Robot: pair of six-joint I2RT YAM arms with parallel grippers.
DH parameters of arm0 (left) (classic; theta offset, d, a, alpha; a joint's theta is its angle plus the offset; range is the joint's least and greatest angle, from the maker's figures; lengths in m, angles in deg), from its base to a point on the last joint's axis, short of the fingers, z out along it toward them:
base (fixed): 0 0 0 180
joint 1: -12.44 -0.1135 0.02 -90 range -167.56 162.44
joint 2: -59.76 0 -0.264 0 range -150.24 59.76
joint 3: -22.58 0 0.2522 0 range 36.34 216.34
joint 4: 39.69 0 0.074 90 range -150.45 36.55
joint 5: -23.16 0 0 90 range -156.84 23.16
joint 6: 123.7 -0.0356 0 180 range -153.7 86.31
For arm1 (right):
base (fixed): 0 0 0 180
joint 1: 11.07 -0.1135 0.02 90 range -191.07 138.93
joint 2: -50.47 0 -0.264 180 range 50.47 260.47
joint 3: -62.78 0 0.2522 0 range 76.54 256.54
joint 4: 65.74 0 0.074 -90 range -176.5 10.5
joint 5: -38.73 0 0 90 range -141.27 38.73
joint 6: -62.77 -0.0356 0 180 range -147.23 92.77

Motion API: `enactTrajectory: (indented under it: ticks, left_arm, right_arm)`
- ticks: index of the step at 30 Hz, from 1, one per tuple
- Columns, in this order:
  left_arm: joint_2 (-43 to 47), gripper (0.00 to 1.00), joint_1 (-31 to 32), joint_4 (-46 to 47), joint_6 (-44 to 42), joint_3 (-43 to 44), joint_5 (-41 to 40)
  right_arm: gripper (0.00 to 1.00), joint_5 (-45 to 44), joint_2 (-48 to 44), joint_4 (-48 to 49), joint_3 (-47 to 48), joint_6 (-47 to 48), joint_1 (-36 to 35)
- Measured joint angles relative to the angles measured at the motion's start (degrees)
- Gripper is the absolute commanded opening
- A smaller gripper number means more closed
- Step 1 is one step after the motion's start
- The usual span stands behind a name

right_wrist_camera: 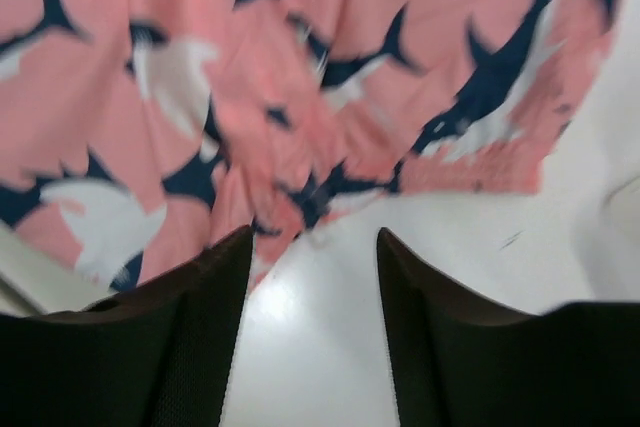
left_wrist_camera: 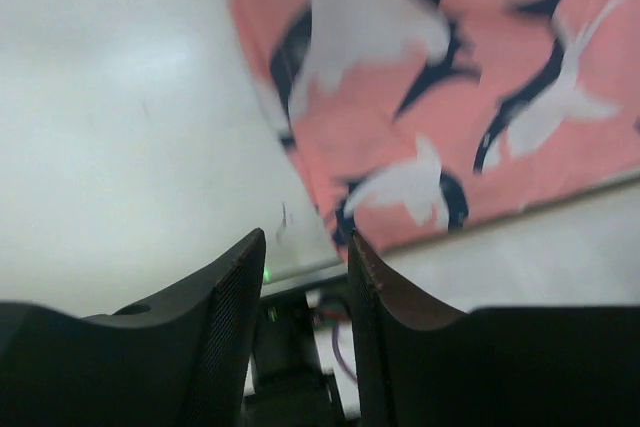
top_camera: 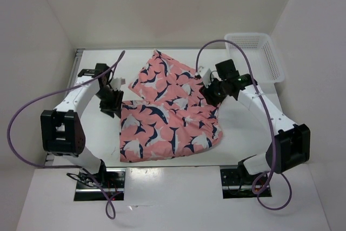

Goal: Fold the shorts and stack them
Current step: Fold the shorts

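Though blurred in wrist views, shorts (top_camera: 167, 114) between left jaws and right jaws, all parted, empty.

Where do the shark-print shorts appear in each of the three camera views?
Top external: the shorts lie spread in the centre of the picture.
Left wrist: the shorts fill the upper right.
Right wrist: the shorts cover the upper half.
Shared landmark: the white table, bare beside the fabric's edge in all three views.

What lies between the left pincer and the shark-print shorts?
Only bare white table separates the left pincer from the salmon-pink shark-print fabric shorts; the left wrist view shows it.
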Motion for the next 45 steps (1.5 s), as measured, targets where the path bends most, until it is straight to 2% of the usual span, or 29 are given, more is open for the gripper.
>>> enactTrajectory:
  ticks: [4,8,11,17,23,29,31,33,34,37,39,42,45]
  left_arm:
    - [-6.4,0.47,4.4,9.4,0.0,3.9,-1.7]
    - [-12.2,0.47,9.2,17.1,0.0,3.4,-4.3]
    - [-15.5,0.47,9.7,21.4,0.0,2.7,-5.8]
    - [-19.6,0.45,5.7,26.6,0.2,2.7,-8.9]
    - [-18.2,0.42,4.1,29.6,0.2,0.1,-10.9]
    - [-14.8,0.42,-2.8,30.3,0.2,-4.1,-12.7]
    - [-13.8,0.46,-4.6,28.7,0.1,-5.1,-13.1]
    - [-13.4,0.50,-5.6,26.1,0.0,-5.2,-12.7]
    - [-13.3,0.55,-5.7,24.3,0.0,-4.6,-11.6]
    - [-13.5,0.60,-4.7,18.6,0.0,3.0,-7.8]
    - [-15.2,0.65,-3.4,16.4,0.0,14.1,-5.0]
    - [-20.1,0.73,-1.9,19.4,-0.1,32.0,-1.4]
    - [-28.3,0.76,-0.6,23.0,-0.1,48.9,0.8]
  right_arm:
    - [0.33,-1.2,4.2,8.7,1.9,-7.6,0.0]
    - [0.27,-6.1,12.6,15.6,1.9,-11.7,-0.9]
    - [0.26,-8.8,18.3,19.1,2.0,-13.3,-2.4]
    - [0.26,-10.7,28.3,21.7,6.2,-15.9,-4.2]
    - [0.26,-11.1,36.5,22.8,14.1,-17.5,-6.2]
    - [0.27,-7.5,41.0,22.9,20.7,-19.1,-12.0]
    - [0.29,-5.5,41.6,22.8,22.3,-19.8,-13.2]
    - [0.43,-4.2,41.7,22.7,23.7,-21.0,-13.6]
    - [0.44,-4.0,41.7,22.5,24.6,-21.5,-13.6]
    - [0.47,-4.8,41.3,22.7,26.9,-22.3,-13.3]
    - [0.49,-5.8,40.4,22.8,27.5,-22.5,-12.9]
    - [0.53,-7.5,38.9,22.9,27.5,-22.5,-11.3]
    - [0.60,-9.4,38.0,23.1,27.3,-22.2,-8.3]
